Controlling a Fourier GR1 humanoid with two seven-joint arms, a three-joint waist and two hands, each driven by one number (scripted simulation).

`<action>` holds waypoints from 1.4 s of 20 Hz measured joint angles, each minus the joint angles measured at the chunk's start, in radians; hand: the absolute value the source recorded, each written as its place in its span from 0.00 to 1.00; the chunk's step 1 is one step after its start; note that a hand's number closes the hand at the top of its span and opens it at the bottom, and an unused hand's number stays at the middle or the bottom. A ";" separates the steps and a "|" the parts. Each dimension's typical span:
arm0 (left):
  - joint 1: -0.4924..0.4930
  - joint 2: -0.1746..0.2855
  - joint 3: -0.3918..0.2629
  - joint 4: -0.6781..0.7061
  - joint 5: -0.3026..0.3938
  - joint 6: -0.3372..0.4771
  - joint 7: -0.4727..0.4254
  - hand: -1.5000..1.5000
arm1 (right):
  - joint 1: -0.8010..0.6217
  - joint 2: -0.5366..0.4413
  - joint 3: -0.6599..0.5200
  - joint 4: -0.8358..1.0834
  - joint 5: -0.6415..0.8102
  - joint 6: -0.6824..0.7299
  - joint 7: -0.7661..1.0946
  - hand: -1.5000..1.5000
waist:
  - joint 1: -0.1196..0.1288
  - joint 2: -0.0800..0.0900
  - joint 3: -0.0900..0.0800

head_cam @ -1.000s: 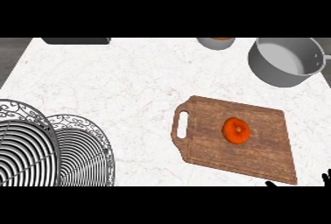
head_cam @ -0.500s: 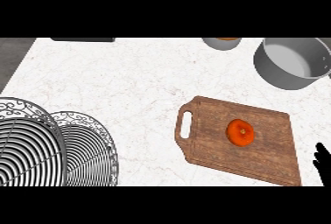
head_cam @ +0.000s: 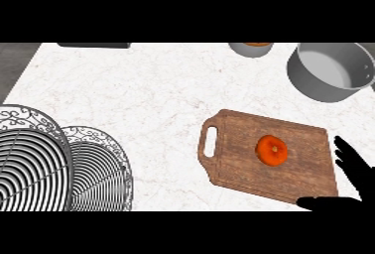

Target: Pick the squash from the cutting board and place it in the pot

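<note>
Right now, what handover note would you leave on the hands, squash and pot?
Right hand: open, holding nothing, at the cutting board's right edge, apart from the squash.
Left hand: not in view.
Squash: lying on the board, right of middle.
Pot: beyond the board at far right, nothing visible inside.
Done: nothing grasped yet.
Left: grasp squash, lift, place in pot.

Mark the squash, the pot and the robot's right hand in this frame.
squash (head_cam: 273, 150): head view, middle of its orange top.
pot (head_cam: 308, 84): head view, on its grey outer wall.
right hand (head_cam: 359, 181): head view, on the black hand below its straight fingers.
</note>
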 measured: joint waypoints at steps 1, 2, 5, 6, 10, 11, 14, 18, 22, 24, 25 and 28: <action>0.000 -0.001 -0.003 0.004 -0.002 -0.002 0.005 0.50 | -0.016 -0.007 0.001 0.006 -0.005 0.013 0.018 0.00 | -0.002 0.001 0.000; -0.003 0.000 -0.005 0.013 -0.003 -0.013 0.004 0.50 | -0.038 -0.013 0.005 0.015 -0.005 0.022 0.041 0.00 | -0.002 0.002 -0.001; -0.002 -0.007 -0.007 0.014 -0.014 -0.005 -0.001 0.50 | -0.095 -0.018 0.019 0.041 0.002 0.035 0.105 0.00 | -0.001 0.001 0.000; 0.001 -0.009 -0.007 0.016 -0.019 -0.005 -0.012 0.50 | -0.112 -0.018 0.021 0.059 0.003 0.042 0.116 0.00 | -0.001 0.000 0.001; 0.007 -0.007 -0.012 0.005 -0.036 -0.003 -0.005 0.50 | -0.166 -0.008 0.046 0.104 0.016 0.062 0.151 0.00 | -0.003 0.000 0.002; 0.008 -0.003 -0.011 0.000 -0.036 -0.006 0.002 0.50 | -0.177 -0.001 0.057 0.111 0.022 0.064 0.159 0.00 | -0.003 0.000 0.001; 0.010 -0.011 -0.006 0.003 -0.041 -0.011 -0.013 0.50 | -0.224 0.023 0.072 0.149 0.032 0.068 0.185 0.00 | -0.004 0.000 0.001; 0.011 -0.015 -0.001 0.004 -0.045 -0.019 -0.017 0.50 | -0.279 0.053 0.085 0.224 0.044 0.079 0.193 0.00 | -0.003 0.000 0.002; 0.011 -0.018 0.001 0.000 -0.051 -0.019 0.001 0.50 | -0.302 0.079 0.105 0.281 0.071 0.082 0.181 0.00 | -0.006 -0.001 0.004; 0.015 -0.021 0.004 0.001 -0.052 -0.023 -0.001 0.50 | -0.303 0.080 0.099 0.302 0.074 0.089 0.169 0.00 | -0.009 -0.002 0.005; 0.016 -0.020 0.005 -0.001 -0.052 -0.027 0.000 0.50 | -0.309 0.088 0.101 0.311 0.079 0.086 0.170 0.00 | -0.009 -0.002 0.005; 0.013 -0.024 0.008 0.005 -0.059 -0.031 0.001 0.50 | -0.316 0.115 0.115 0.334 0.099 0.075 0.161 0.00 | -0.012 -0.003 0.007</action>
